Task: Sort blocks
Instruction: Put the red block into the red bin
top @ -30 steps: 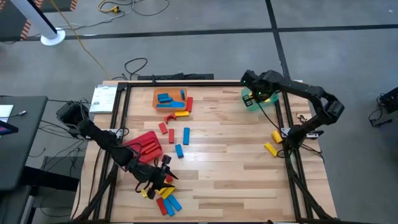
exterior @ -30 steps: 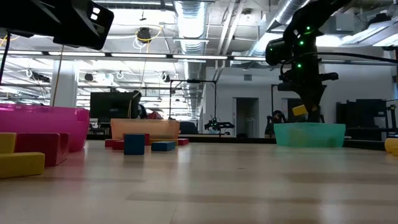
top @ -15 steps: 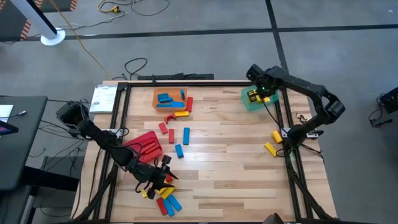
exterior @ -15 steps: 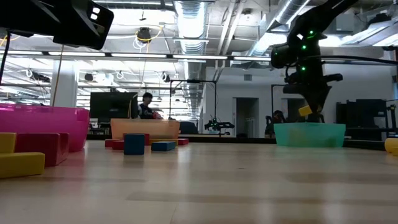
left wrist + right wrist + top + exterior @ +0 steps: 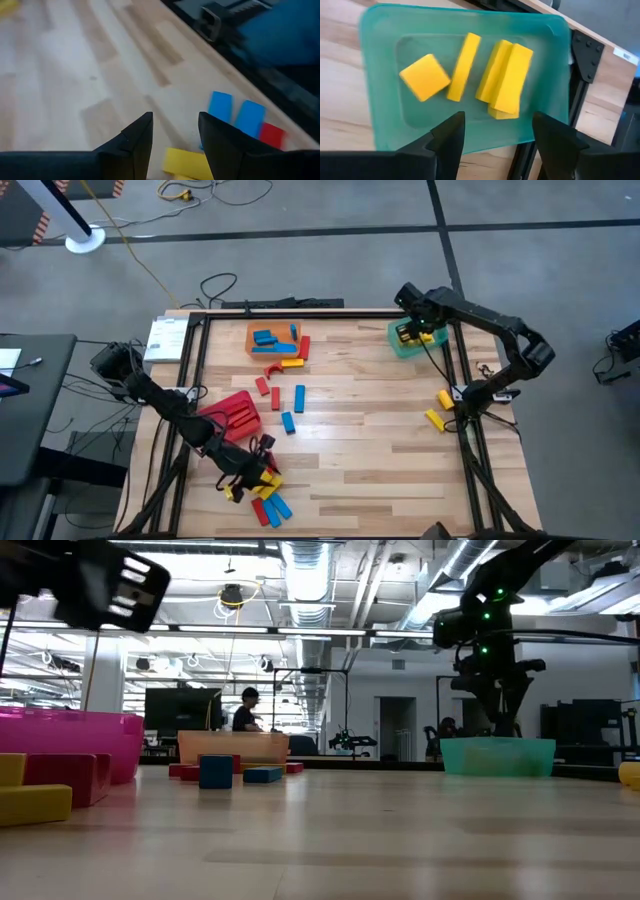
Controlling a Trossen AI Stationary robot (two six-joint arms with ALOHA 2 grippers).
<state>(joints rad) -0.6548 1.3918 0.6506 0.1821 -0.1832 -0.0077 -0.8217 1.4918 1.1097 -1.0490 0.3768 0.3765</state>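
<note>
Our right fingers [image 5: 492, 137] stand apart and empty above the teal bin [image 5: 380, 65] of yellow blocks [image 5: 510, 80]; our left fingers [image 5: 175, 137], half open, grip nothing above a yellow block [image 5: 187, 162].

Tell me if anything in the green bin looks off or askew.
Slightly. In the green bin, below the open right gripper, one yellow block lies tilted, showing a squarish face, while the other yellow blocks lie lengthwise, some stacked. All are yellow and inside the bin; nothing looks spilled or damaged.
</note>
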